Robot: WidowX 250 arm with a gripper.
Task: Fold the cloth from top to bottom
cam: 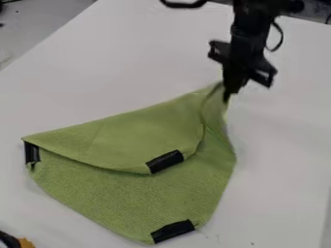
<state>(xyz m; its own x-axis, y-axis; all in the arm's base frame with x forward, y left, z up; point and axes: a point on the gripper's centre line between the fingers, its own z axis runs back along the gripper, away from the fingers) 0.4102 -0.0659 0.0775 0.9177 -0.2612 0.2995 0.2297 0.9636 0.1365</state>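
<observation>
The gripper (229, 92) hangs at the upper right of the camera view, shut on the top right corner of the green cloth (188, 193). That corner is pulled up into a narrow peak with creases running down from it. The cloth's upper part lies folded over the lower part, its loose edge curving across the middle. One black patch (165, 162) sits on this folded edge, another black patch (173, 231) at the bottom corner, and a third black patch (32, 152) at the left corner.
A white table (97, 72) lies under the cloth. A black and orange object (24, 242) pokes in at the bottom left corner. Dark cables and gear stand along the top edge, behind the arm.
</observation>
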